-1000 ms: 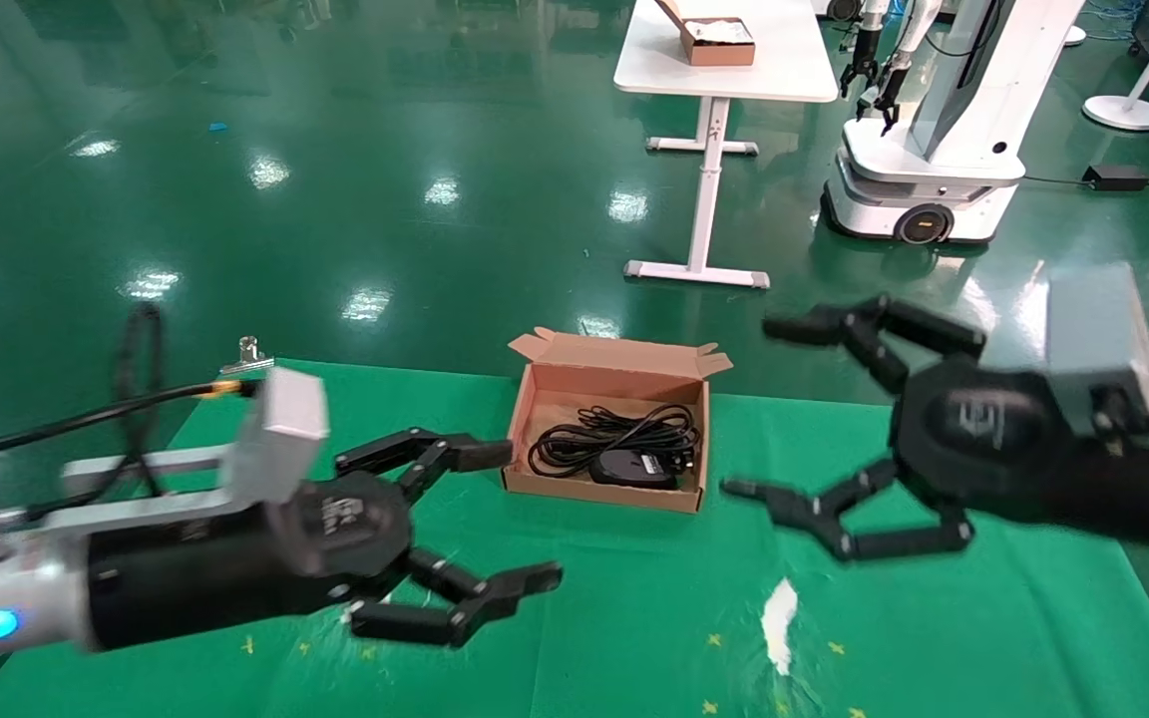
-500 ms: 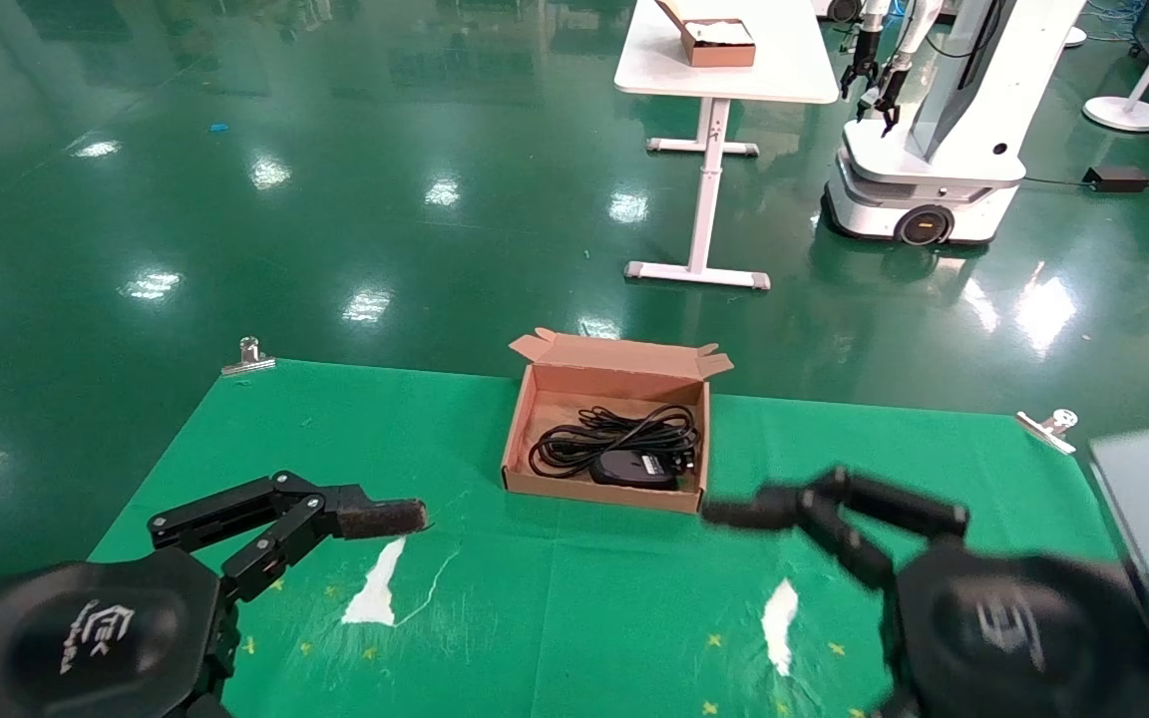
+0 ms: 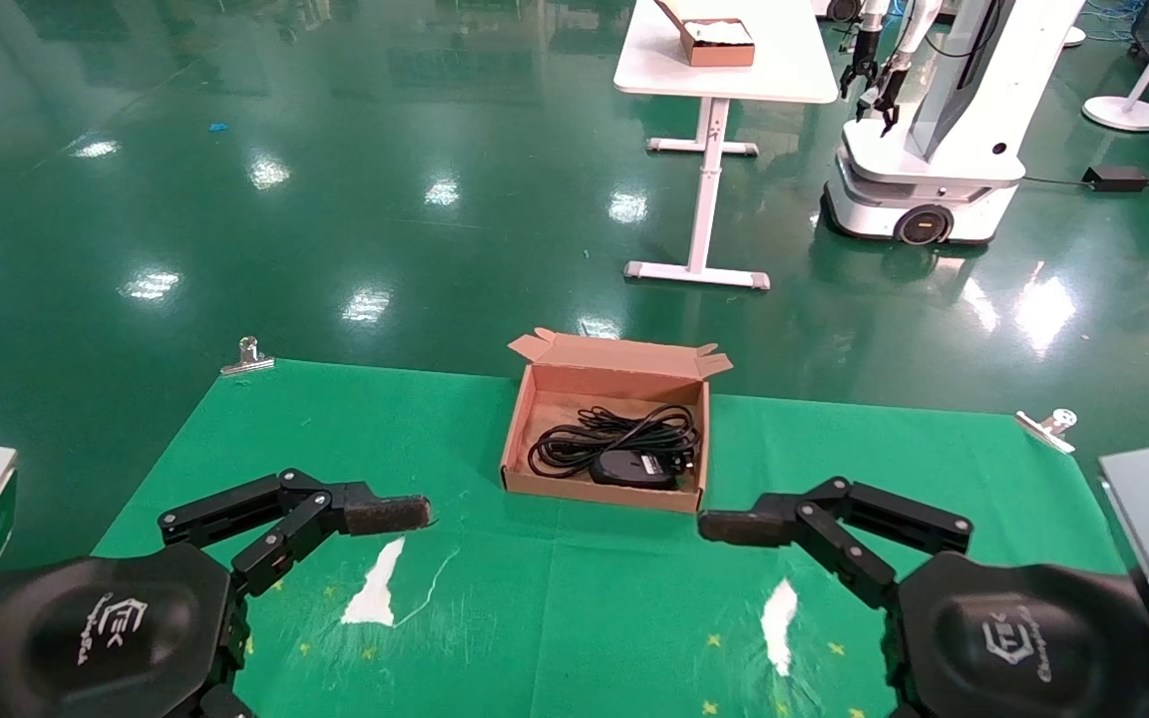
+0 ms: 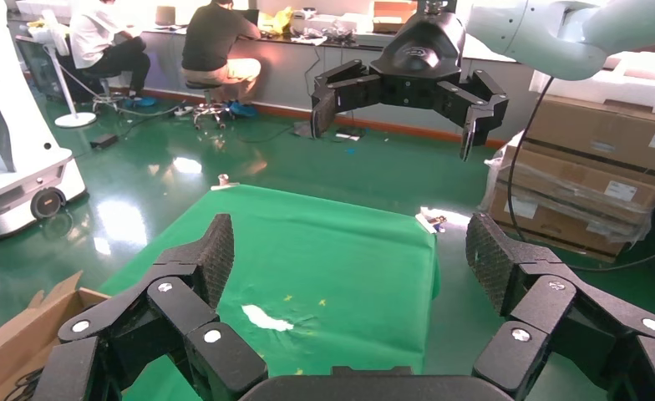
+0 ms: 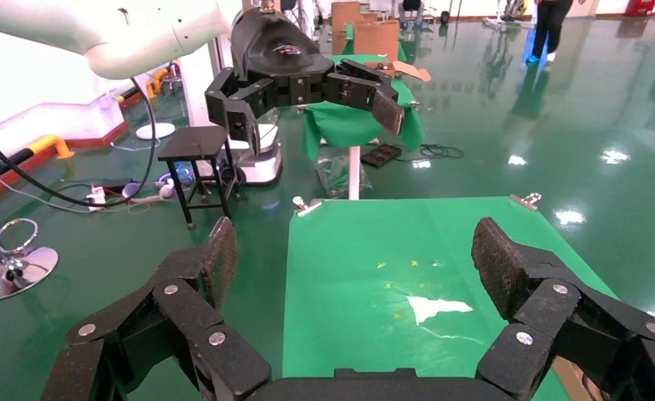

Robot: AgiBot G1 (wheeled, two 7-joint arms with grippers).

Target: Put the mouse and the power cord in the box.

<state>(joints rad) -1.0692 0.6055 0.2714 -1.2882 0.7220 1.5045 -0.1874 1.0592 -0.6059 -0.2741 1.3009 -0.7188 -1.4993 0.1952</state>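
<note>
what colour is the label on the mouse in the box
White, on the black mouse lying in the brown cardboard box; it shows best in the head view.

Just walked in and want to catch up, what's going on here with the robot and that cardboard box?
Nothing is being held right now. The mouse and the power cord both lie inside the box on the green cloth. The left gripper and right gripper hang open and empty on the near side of the box, one on each side, so the packing looks done.

The box [image 3: 614, 384] looks like plain brown cardboard, dull and not shiny. It sits on a soft green cloth [image 3: 555, 598]. The floor [image 3: 385, 199] is green, smooth and very shiny.
</note>
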